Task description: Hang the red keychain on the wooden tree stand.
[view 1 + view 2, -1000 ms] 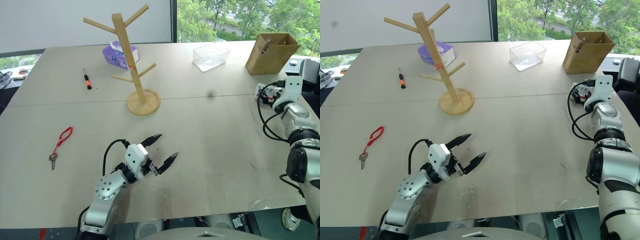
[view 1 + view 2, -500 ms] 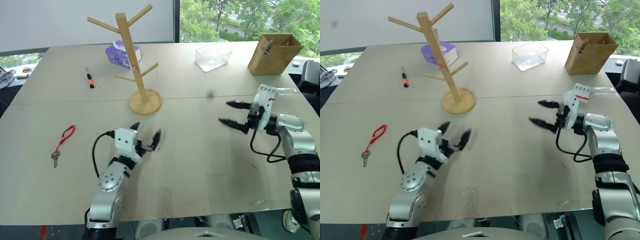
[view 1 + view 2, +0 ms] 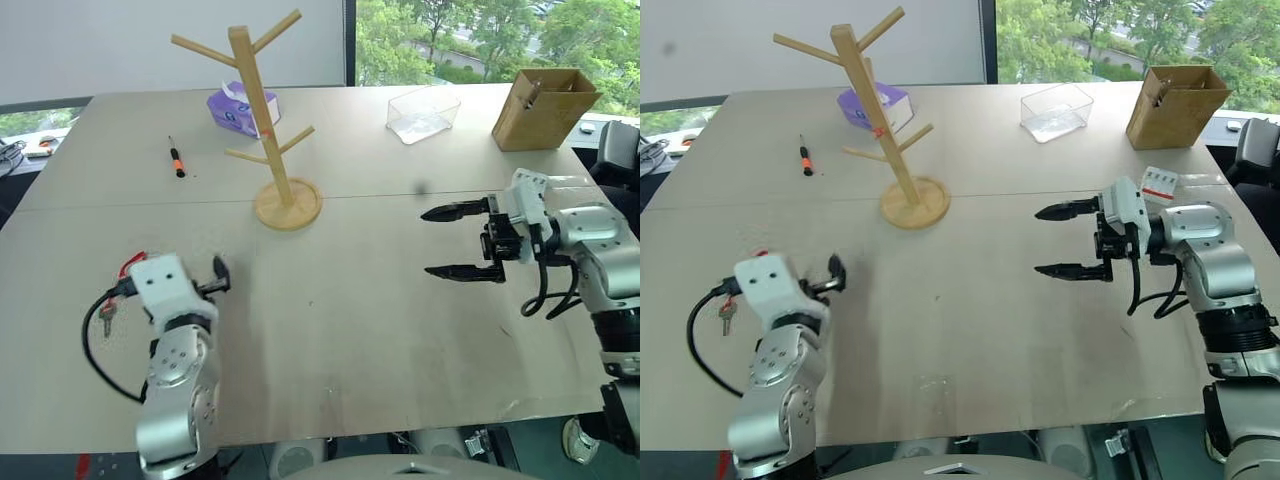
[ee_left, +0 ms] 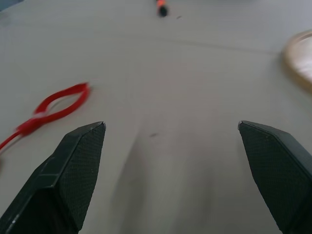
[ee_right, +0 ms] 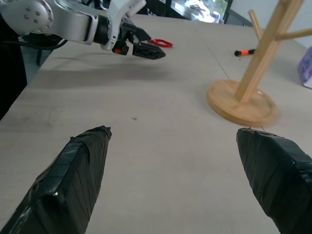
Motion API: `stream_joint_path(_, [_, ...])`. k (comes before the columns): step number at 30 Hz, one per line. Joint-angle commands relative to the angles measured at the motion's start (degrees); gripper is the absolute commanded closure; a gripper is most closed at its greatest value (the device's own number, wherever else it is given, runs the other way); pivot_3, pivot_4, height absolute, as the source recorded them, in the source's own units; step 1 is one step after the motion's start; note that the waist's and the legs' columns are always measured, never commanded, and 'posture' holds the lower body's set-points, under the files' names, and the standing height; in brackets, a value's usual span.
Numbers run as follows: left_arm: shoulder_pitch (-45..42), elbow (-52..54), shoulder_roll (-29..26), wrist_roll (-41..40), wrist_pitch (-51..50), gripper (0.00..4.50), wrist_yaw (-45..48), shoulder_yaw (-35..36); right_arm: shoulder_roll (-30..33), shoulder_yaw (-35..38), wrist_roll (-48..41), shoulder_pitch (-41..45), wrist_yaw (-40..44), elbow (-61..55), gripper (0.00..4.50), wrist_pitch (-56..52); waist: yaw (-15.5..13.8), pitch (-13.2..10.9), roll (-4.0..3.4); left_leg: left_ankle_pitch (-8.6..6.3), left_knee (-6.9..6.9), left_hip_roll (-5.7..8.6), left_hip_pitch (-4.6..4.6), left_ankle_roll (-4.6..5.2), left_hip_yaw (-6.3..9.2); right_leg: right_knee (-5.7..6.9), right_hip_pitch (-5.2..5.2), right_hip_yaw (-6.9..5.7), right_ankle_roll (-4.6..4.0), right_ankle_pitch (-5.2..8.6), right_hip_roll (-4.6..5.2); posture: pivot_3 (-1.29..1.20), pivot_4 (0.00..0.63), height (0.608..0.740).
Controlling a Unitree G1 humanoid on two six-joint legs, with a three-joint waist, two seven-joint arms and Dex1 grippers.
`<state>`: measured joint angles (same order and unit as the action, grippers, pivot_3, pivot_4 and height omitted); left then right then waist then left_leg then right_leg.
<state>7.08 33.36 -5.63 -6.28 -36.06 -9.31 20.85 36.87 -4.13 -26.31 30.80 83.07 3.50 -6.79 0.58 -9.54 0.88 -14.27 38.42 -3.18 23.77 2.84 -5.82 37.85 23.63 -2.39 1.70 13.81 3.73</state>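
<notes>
The red keychain [image 4: 58, 102] lies flat on the table at the near left, its red strap loop just ahead and to one side of my left gripper [image 4: 170, 127]. That gripper is open, held low over the table with nothing between its fingers. From the head, the left hand covers most of the strap; the small key [image 3: 106, 320] peeks out beside it. The wooden tree stand [image 3: 270, 120] stands upright at the table's middle back on its round base [image 3: 288, 203], its pegs bare. My right gripper [image 3: 427, 242] hovers open and empty at the right, pointing towards the stand.
A black-and-orange screwdriver [image 3: 175, 158] lies left of the stand. A purple tissue pack [image 3: 240, 105] sits behind the stand. A clear plastic container [image 3: 423, 112] and a brown cardboard box [image 3: 545, 105] stand at the back right.
My left gripper swung left across the table towards the keychain. The right gripper came in from the table's right edge towards the middle.
</notes>
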Motion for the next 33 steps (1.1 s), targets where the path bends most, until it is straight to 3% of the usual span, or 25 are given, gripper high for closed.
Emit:
stream_joint_path(1, [-0.65,0.09,-2.25,0.64,0.71,0.0,-0.48,4.73,-1.63,-1.24,1.34,-2.21,1.83,0.89,0.07,5.17,-0.28,0.01,0.09,0.0,0.0,0.0,0.0,0.0,0.02,0.0,-0.01,-0.03,0.0,0.0,0.01,0.0,0.15,0.74])
stream_joint_path(9, [0.11,-2.22,-5.92,0.34,2.4,0.0,2.9,6.97,-3.08,-2.82,2.65,-4.89,1.46,3.86,0.07,8.35,-0.41,0.0,0.15,0.0,0.04,0.05,0.0,0.0,-0.05,0.0,-0.02,0.0,0.0,-0.01,0.14,0.0,0.15,0.74])
stream_joint_path(18, [4.24,-11.88,-17.83,-9.45,11.29,0.0,24.48,12.67,-4.82,-3.12,1.87,-7.32,-3.58,-1.97,0.07,5.53,0.02,0.01,0.16,0.0,-0.01,-0.01,0.01,-0.02,-0.05,0.0,0.03,-0.05,-0.03,0.0,0.16,0.0,0.15,0.74])
stream_joint_path(22, [3.78,-18.75,-20.72,-12.31,14.29,0.0,27.85,16.27,-5.49,-2.81,1.75,-8.92,-4.42,-2.08,0.07,5.63,-0.08,0.0,0.16,-0.01,-0.01,0.02,0.01,-0.02,-0.05,0.0,0.04,-0.15,-0.05,0.02,0.29,0.0,0.15,0.74])
stream_joint_path(33, [3.41,-32.83,-28.12,-12.56,20.56,0.0,37.63,15.18,-6.62,-2.41,1.93,-10.45,-6.69,-0.91,0.07,5.31,-0.01,0.01,0.17,-0.01,-0.02,0.0,0.04,-0.02,-0.04,-0.01,0.06,-0.19,-0.23,0.12,0.4,0.0,0.15,0.74])
